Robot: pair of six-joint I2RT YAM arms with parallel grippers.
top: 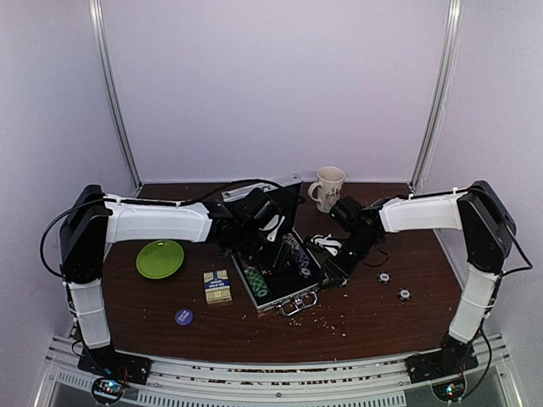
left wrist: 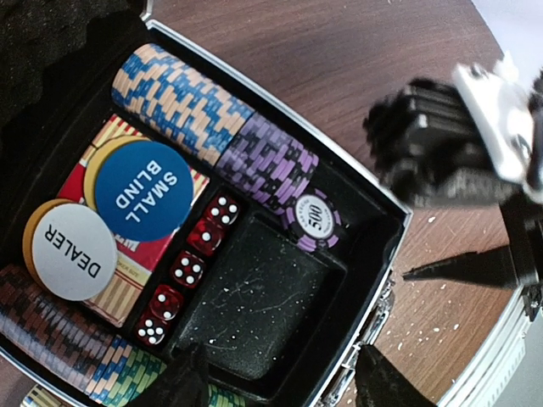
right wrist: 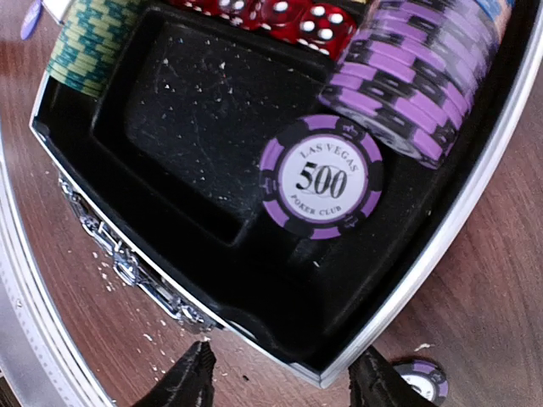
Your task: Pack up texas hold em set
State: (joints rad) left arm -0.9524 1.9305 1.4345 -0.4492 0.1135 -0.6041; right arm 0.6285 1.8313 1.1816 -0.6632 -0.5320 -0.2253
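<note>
The silver briefcase [top: 287, 298] lies open mid-table. In the left wrist view its black tray [left wrist: 254, 305] holds blue [left wrist: 178, 93] and purple chip rows [left wrist: 270, 165], a 500 chip [left wrist: 316, 222], several red dice [left wrist: 188, 270], and SMALL BLIND [left wrist: 144, 188] and DEALER buttons [left wrist: 69, 251] on a red deck. One card slot is bare. My left gripper [left wrist: 280, 386] is open over the case's front edge [top: 265, 248]. My right gripper [right wrist: 284, 381] is open at the case's right corner [top: 333, 270], beside the 500 chip [right wrist: 321, 176]. A card deck box [top: 218, 287] and a blue button [top: 183, 316] lie left of the case.
Three loose chips [top: 383, 277] [top: 405, 294] lie right of the case, one showing in the right wrist view [right wrist: 420, 380]. A green plate [top: 159, 259] sits at the left, a beige mug [top: 328, 186] at the back. White crumbs dot the table.
</note>
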